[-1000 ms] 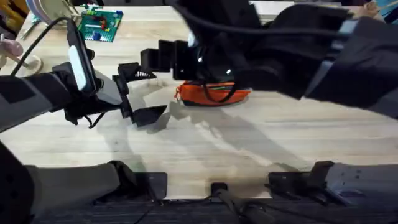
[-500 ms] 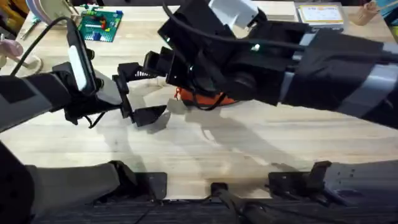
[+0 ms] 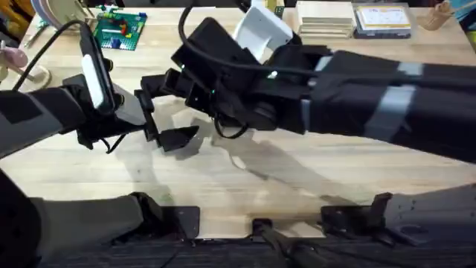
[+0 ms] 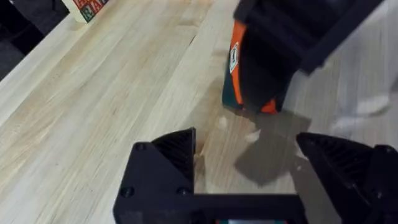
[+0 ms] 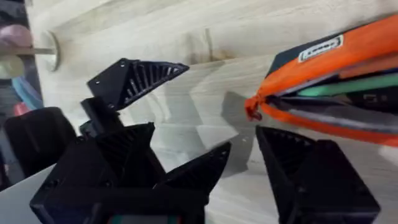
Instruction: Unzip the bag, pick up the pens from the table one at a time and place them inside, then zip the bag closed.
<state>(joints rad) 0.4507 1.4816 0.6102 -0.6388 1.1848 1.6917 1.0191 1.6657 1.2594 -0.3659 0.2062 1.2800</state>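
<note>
The right arm has swung lower over the orange bag (image 5: 336,56) and now covers it from above. Its right hand (image 5: 242,162) is open by the bag's end. Pens (image 5: 348,87) lie inside, so zipping comes next. The left hand (image 4: 249,155) waits open above the worktop (image 4: 112,93) nearby.

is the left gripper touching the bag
Apart. In the left wrist view, bare table separates the open left gripper from the bag, which lies beyond its fingertips.
</note>
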